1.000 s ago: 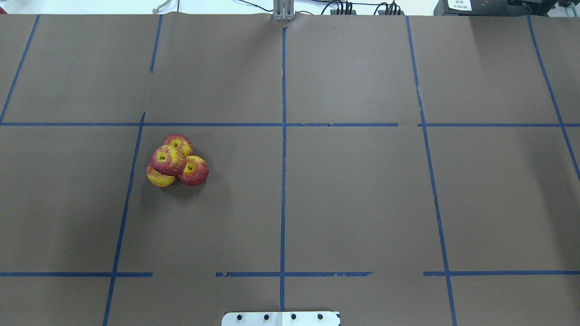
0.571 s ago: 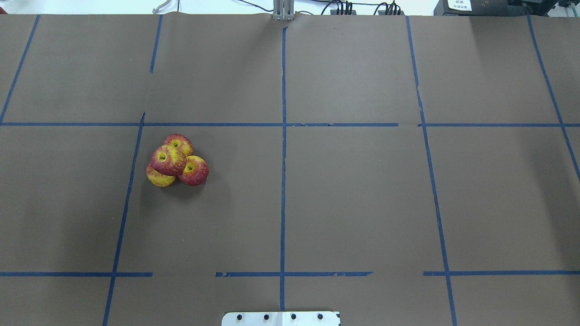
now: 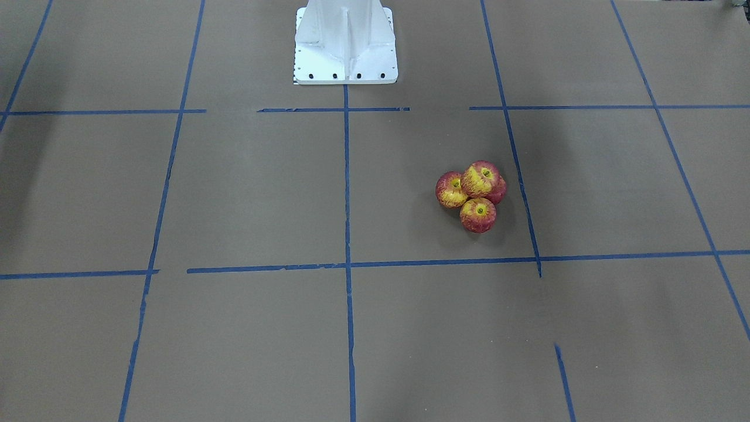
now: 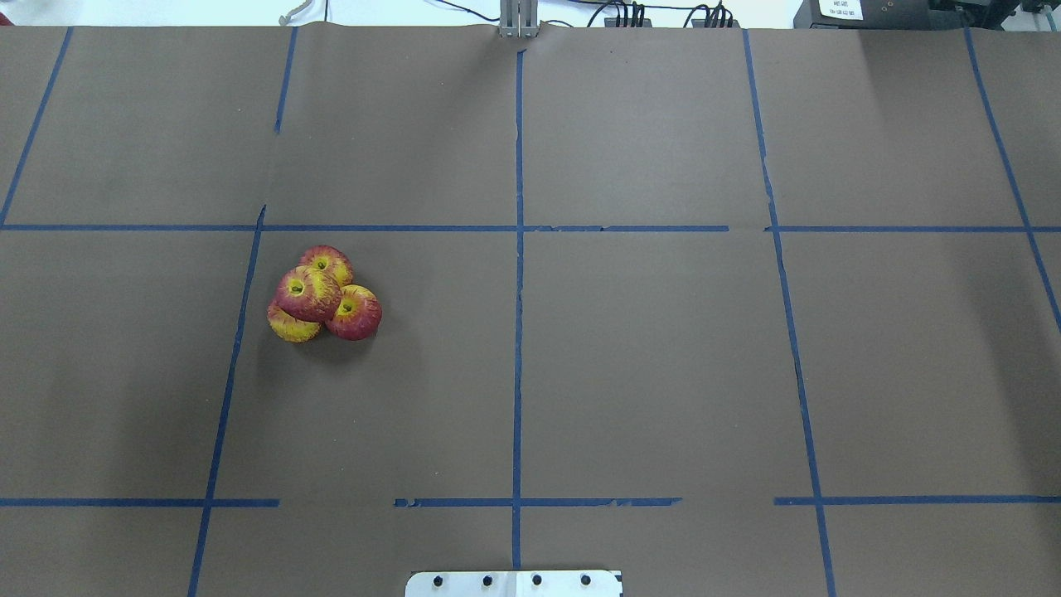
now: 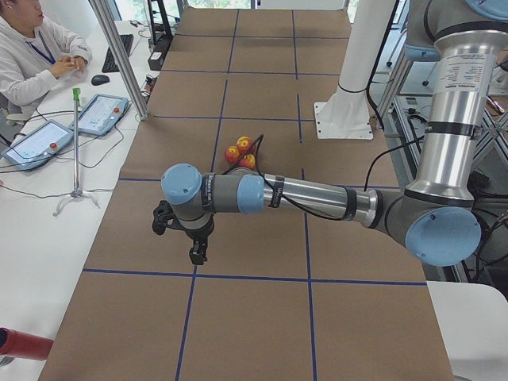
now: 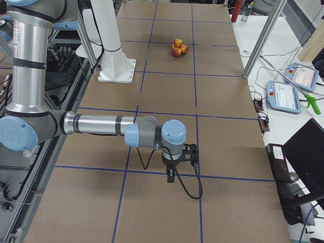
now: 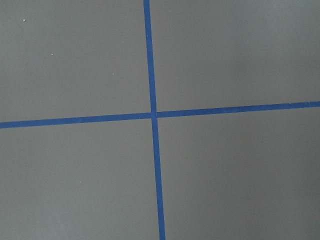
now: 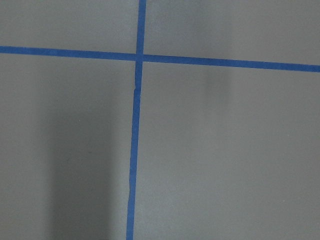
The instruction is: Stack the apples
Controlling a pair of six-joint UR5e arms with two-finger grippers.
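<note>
Apples (image 4: 308, 294) lie as they did a second ago, nothing shifted: a heap at about 9 o'clock from the table's (image 4: 663, 373) middle in the overhead view, well left of the centre tape line (image 4: 518, 332). Three rest on the brown paper, touching, at 7, 4 and 1 o'clock round the fourth, which sits on top of them, stem up. The left gripper (image 5: 196, 252) and right gripper (image 6: 171, 174) hang over the table's ends, pointing down, well apart from the heap; how far their jaws stand open I cannot tell. Print on the label (image 5: 463, 73) of the left arm (image 5: 317, 198) is too small to read.
</note>
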